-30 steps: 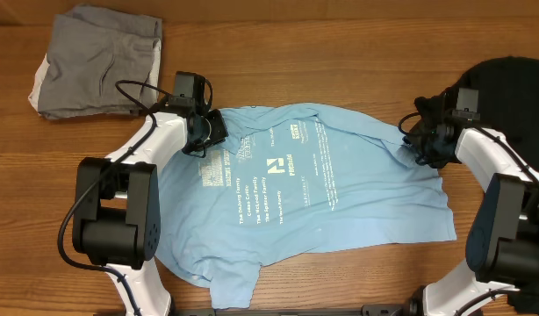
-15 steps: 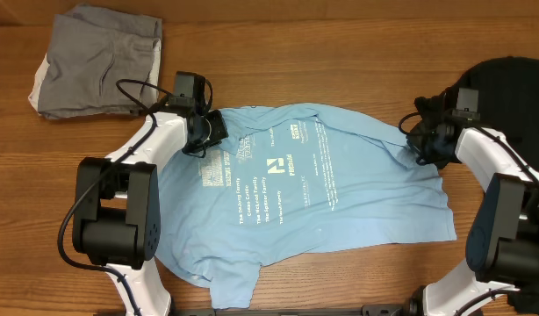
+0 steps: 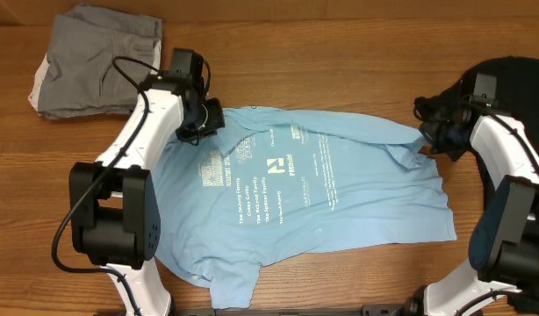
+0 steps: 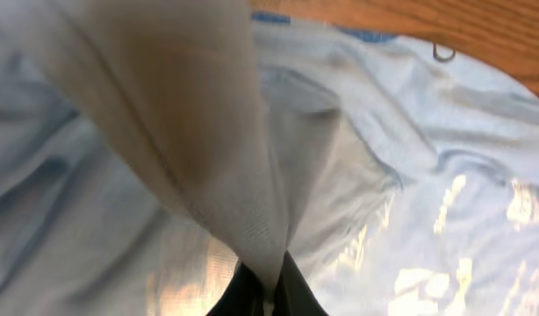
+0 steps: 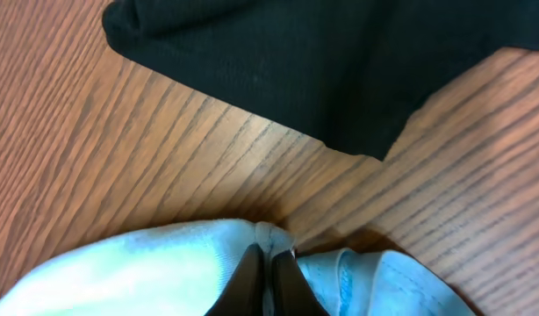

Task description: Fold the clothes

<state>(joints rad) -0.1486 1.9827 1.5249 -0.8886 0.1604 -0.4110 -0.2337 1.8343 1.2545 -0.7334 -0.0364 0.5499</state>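
Observation:
A light blue T-shirt [image 3: 313,189] with white lettering lies spread across the middle of the table. My left gripper [image 3: 201,123] is shut on its upper left edge; in the left wrist view the cloth [image 4: 252,158] rises in a pinched fold from the jaws [image 4: 268,294]. My right gripper [image 3: 432,139] is shut on the shirt's upper right edge; the right wrist view shows the jaws [image 5: 267,276] pinching a blue fold [image 5: 164,272]. A black T-shirt [image 3: 511,75] lies bunched at the far right, also in the right wrist view [image 5: 322,61].
A folded grey garment [image 3: 98,61] lies at the back left. Bare wooden table [image 3: 340,53] runs along the back and the front right. Black cables loop off the left arm.
Both grippers moved up, holding the shirt: left almost straight up, right also slightly to the right and back. The shirt's top edge is pulled tauter and flatter.

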